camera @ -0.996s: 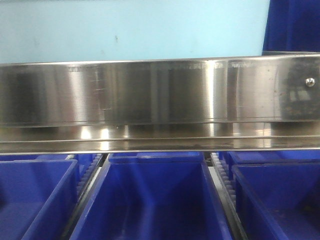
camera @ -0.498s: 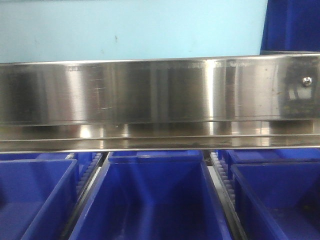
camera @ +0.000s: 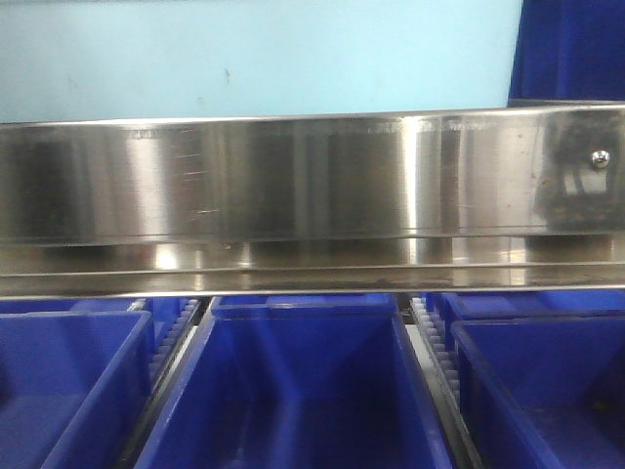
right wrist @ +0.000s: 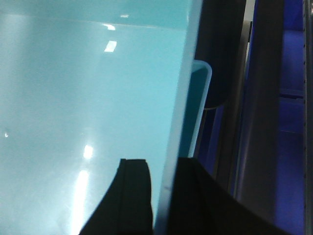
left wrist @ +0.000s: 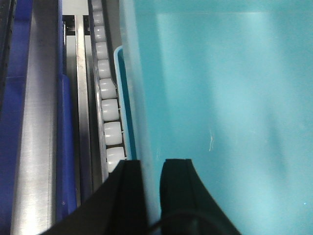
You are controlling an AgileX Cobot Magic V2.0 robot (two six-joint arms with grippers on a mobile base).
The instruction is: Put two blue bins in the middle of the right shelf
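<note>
At the rack, the two blue bins (camera: 264, 59) showed as one pale wall filling the front view above the front rail (camera: 312, 176) of the right shelf middle. Their base was hidden behind the rail, so whether they sat on the tier could not be told. They looked nested: an outer rim (left wrist: 119, 93) curved just beside the inner wall in the left wrist view, and the same showed in the right wrist view.

The left hand (left wrist: 151, 169) was closed narrow on a bin wall, one finger on each face. The right hand (right wrist: 164, 166) pinched the opposite wall the same way.

Step in hand, as judged: seating the stack on the tier. To do it well, both hands should travel together and level, keep the base above the rail, run it straight in along the rollers (left wrist: 110, 107), and let go only once the weight rests. Uneven travel could skew the stack or separate the bins.

The long axis lay left-right, parallel to the rail, ending short of the screw (camera: 603, 156). The opening probably faced up. Dark blue bins (camera: 303, 391) sat on the tier below.
</note>
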